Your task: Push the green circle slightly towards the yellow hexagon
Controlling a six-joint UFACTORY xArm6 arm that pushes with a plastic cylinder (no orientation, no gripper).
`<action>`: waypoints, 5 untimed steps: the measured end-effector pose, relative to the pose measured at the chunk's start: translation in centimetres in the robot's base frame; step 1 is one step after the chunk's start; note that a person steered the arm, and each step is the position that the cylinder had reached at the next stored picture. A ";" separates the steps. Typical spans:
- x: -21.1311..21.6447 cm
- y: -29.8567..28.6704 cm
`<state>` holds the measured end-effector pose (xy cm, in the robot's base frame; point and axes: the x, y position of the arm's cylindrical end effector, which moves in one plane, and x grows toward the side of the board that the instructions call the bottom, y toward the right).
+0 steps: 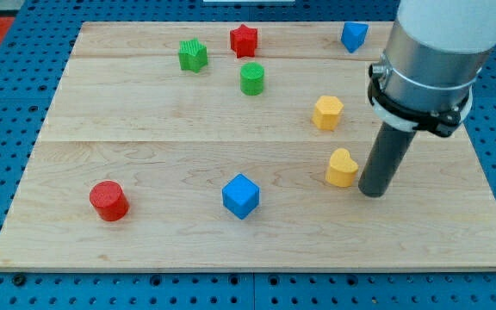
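My tip (374, 191) rests beside the yellow heart (343, 168) — far from the green circle (252, 78).

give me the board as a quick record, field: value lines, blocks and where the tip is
tip: my tip at the view's right, just right of the yellow heart
target block: green circle, upper middle
goal block: yellow hexagon, right of and below the green circle, apart from it
contact: tip not at the green circle
other blocks: green star, red star, blue block at top; red cylinder, blue cube at bottom
surface: wooden board
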<state>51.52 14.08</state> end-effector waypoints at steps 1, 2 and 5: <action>-0.3 -3.6; -0.8 2.5; -17.2 -2.8</action>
<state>34.35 11.29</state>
